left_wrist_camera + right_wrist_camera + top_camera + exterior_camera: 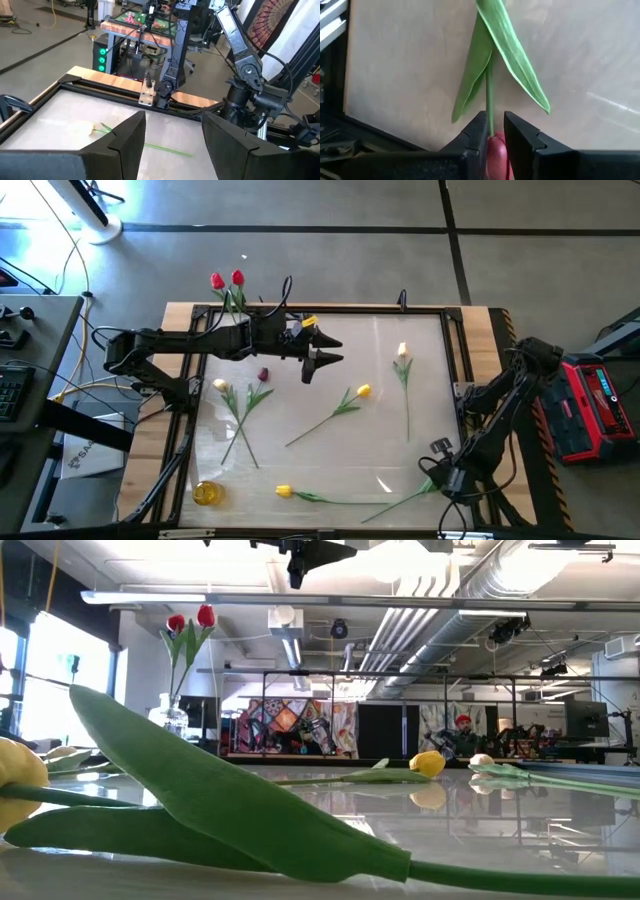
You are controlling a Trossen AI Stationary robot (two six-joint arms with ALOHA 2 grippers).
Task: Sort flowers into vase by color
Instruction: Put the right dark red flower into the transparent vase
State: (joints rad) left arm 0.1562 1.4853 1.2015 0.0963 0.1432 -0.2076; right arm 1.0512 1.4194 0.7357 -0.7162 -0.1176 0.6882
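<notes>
Two red tulips (227, 279) stand in a clear vase (175, 718) at the table's far left corner. Lying on the table are a cream tulip (220, 385), a maroon one (263, 374), a yellow one (362, 391), a cream-white one (402, 350) and a second yellow one (283, 491). My left gripper (325, 352) hangs open and holds nothing, high over the far middle of the table. My right gripper (495, 131) is at the near right corner, part open around a red-pink tulip (495, 152). My right gripper has the red-pink tulip between its two fingers where the stem meets the head (491, 129). The head sits back between the fingers. Stem and leaves (512, 55) stretch away from the fingertips over the table toward its near edge; I cannot tell whether they rest on it.
A small yellow glass (207, 493) stands at the near left corner. A dark raised frame (450, 350) borders the white table top. In the low view a large green leaf (230, 800) lies close in front. Bare table shows between the scattered flowers in the middle.
</notes>
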